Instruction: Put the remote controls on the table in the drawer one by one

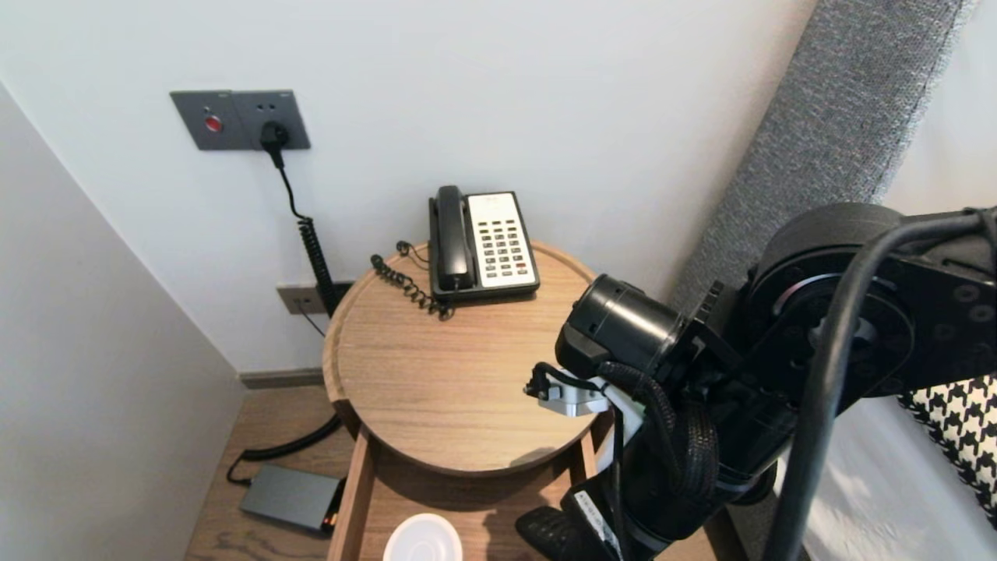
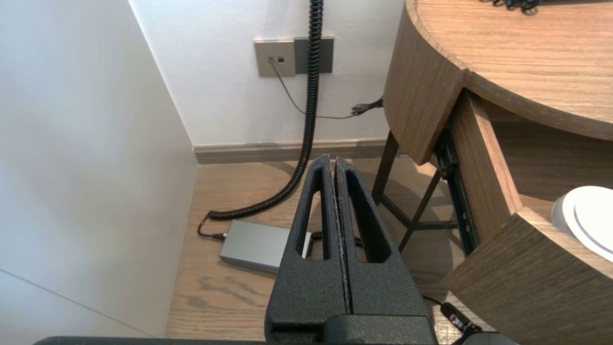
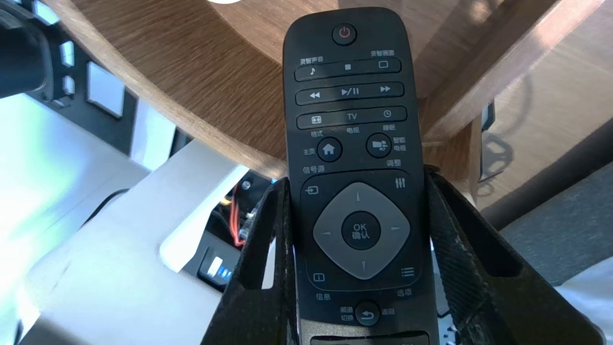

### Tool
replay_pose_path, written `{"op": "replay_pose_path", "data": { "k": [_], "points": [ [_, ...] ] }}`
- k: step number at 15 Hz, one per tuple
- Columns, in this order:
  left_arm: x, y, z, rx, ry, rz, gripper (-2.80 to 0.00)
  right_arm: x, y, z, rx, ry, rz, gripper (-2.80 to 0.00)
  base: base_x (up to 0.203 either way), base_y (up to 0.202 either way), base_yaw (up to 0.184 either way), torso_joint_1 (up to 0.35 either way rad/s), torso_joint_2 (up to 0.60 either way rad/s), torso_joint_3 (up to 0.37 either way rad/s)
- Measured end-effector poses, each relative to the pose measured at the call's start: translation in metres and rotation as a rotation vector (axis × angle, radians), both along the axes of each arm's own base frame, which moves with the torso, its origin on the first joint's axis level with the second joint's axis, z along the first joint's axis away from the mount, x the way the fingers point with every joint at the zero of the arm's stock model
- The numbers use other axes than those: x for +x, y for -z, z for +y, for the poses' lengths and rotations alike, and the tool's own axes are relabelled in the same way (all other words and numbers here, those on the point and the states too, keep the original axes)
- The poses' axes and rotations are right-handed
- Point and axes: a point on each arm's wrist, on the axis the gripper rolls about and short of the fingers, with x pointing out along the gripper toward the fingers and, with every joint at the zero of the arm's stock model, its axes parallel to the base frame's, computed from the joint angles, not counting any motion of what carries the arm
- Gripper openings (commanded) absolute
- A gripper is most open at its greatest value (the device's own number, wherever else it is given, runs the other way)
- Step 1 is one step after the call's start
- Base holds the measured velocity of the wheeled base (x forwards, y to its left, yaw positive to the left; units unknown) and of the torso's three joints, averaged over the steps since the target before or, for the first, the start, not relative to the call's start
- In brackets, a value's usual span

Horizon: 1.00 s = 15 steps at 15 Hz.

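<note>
The round wooden table [image 1: 436, 374] stands against the wall, its drawer [image 1: 354, 499] pulled out below the top. The right arm [image 1: 779, 389] reaches down at the drawer's right side. A phone [image 1: 483, 243] sits at the back of the tabletop, and a white dish [image 1: 423, 539] lies in the drawer.

The right gripper [image 3: 357, 179] is clenched on a remote [image 3: 354, 143], one finger on each long edge at about mid-length. The remote is black, slim and round-ended, buttons facing the wrist camera: a red power button at the far end, three rows of bar keys, two round keys, a grey direction pad with OK in the middle, and white Chinese labels. Its power end pokes out over the drawer's curved front rim, well apart from the dish.

The left gripper [image 2: 334, 160] is parked beside the table over the floor, fingers pressed together on nothing, above a grey box [image 2: 256, 245].
</note>
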Motion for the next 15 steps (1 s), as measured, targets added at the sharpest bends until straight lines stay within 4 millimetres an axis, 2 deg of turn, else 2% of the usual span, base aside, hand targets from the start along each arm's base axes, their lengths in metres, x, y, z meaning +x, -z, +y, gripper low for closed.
{"op": "replay_pose_path", "data": {
  "k": [4,11,15],
  "points": [
    [0.000,0.000,0.000,0.000,0.000,0.000,-2.80,0.006,0.009,0.011,-0.025,0.005,-0.035,-2.80,0.000,0.000,0.000,0.000,0.00,0.000],
    [0.000,0.000,0.000,0.000,0.001,0.000,-2.80,0.003,0.024,0.030,-0.069,-0.020,-0.041,-2.80,0.000,0.000,0.000,0.000,0.00,0.000],
    [0.000,0.000,0.000,0.000,0.000,0.000,-2.80,0.010,0.031,0.042,-0.067,-0.004,-0.063,-2.80,0.000,0.000,0.000,0.000,0.00,0.000]
  ]
}}
